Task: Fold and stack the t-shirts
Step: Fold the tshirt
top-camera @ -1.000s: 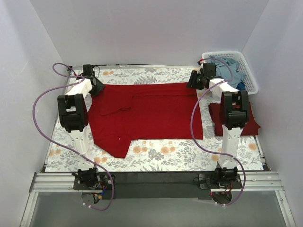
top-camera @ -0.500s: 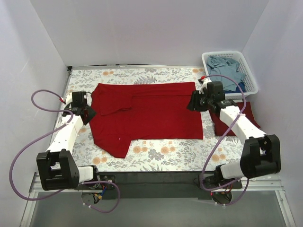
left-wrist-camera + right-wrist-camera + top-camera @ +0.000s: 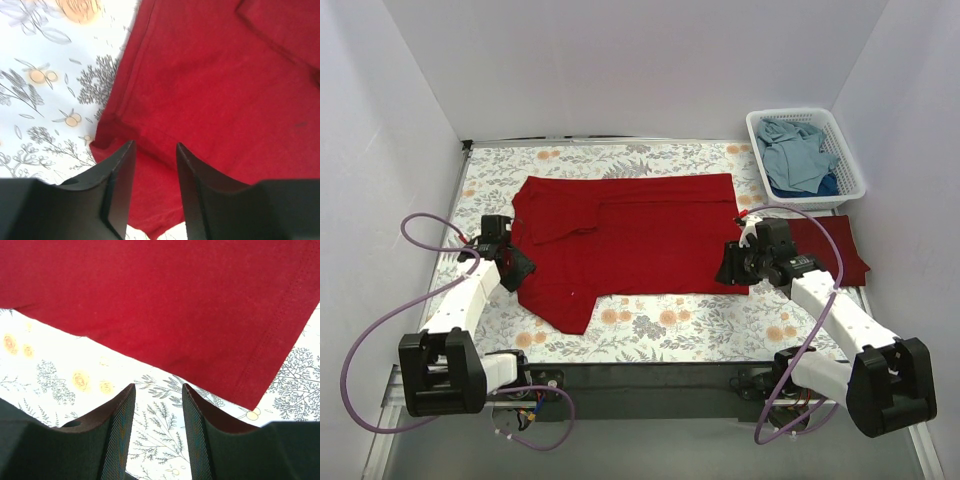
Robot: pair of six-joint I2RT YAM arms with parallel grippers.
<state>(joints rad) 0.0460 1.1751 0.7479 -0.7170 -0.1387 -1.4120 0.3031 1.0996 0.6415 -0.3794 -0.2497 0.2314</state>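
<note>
A bright red t-shirt (image 3: 640,235) lies spread flat on the floral tablecloth, one sleeve folded in at its upper left. My left gripper (image 3: 523,270) hovers open over the shirt's left sleeve edge; in the left wrist view the red cloth (image 3: 210,90) fills the space beyond the left gripper (image 3: 154,147). My right gripper (image 3: 725,270) stands open at the shirt's near right corner. In the right wrist view the right gripper (image 3: 157,390) is over bare tablecloth, just short of the hem (image 3: 165,300). A folded maroon t-shirt (image 3: 830,245) lies to the right.
A white lattice basket (image 3: 848,150) at the far right corner holds dusty blue t-shirts (image 3: 795,150). White walls enclose the table on three sides. Purple cables loop beside both arms. The floral tablecloth (image 3: 700,325) shows along the near edge.
Both arms have drawn back from the shirt's far corners to its near side. The left jaws have narrowed slightly. The red shirt has not moved.
</note>
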